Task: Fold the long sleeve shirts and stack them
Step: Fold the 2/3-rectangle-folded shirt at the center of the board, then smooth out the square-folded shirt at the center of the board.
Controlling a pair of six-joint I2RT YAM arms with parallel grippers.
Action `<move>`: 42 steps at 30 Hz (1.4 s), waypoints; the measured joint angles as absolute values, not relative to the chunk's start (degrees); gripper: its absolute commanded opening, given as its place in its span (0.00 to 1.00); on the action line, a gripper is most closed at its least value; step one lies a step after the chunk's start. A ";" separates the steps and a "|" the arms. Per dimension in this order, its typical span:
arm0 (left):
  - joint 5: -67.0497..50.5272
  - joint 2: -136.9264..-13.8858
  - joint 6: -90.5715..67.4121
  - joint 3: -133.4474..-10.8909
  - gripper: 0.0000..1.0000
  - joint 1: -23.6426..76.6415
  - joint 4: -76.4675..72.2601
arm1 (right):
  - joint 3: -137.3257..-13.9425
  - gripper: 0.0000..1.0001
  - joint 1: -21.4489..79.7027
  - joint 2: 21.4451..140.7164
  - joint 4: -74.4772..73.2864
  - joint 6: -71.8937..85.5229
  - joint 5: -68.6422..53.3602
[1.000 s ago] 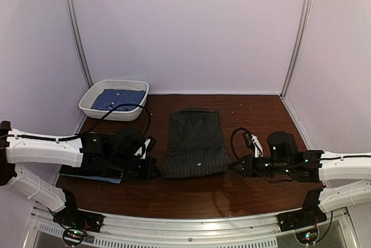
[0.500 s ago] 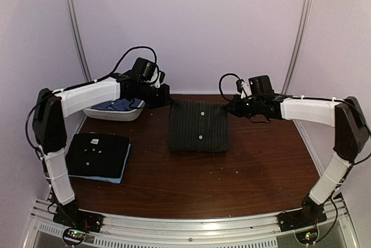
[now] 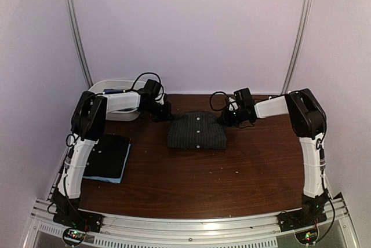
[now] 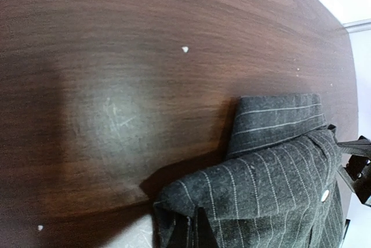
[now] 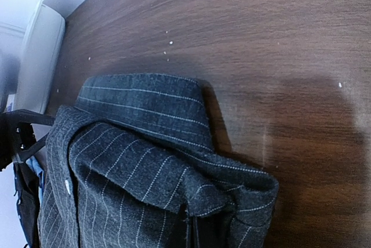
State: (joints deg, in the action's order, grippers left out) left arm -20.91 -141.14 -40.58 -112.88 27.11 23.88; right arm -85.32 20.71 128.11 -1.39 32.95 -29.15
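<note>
Slippage is the worry. Top view: left tool (image 3: 163, 110) and right tool (image 3: 227, 116) each clench a far corner of the pinstriped shirt (image 3: 197, 133), folded in the middle of the table (image 3: 243, 172); unequal pulls would skew the fold. Left wrist: the gripped corner bunches, lifted, and a shallow bite could let go. Right wrist: layers curl over, so one might peel away.
</note>
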 measured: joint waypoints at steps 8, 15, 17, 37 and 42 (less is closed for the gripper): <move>-21.89 -129.25 -43.46 -90.83 0.00 29.39 15.64 | -77.60 0.00 22.31 124.97 3.57 32.40 -31.29; -19.14 -111.37 -47.05 -68.71 0.00 33.85 11.88 | -66.24 0.00 29.12 115.59 3.88 31.66 -30.55; -18.39 -106.89 -47.64 -64.79 0.00 34.72 11.35 | -62.63 0.00 30.89 110.91 3.44 31.68 -30.02; -17.54 -108.84 -46.83 -67.75 0.09 30.83 8.97 | -64.14 0.10 28.69 103.85 1.30 31.09 -24.58; -17.10 -111.59 -44.91 -72.20 0.50 29.17 10.72 | -68.79 0.31 27.49 107.70 0.32 29.85 -23.90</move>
State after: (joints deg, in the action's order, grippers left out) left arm -17.10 -111.59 -44.91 -72.20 29.17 10.72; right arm -68.79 27.49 107.70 0.32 29.85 -23.90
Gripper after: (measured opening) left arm 0.307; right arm 0.203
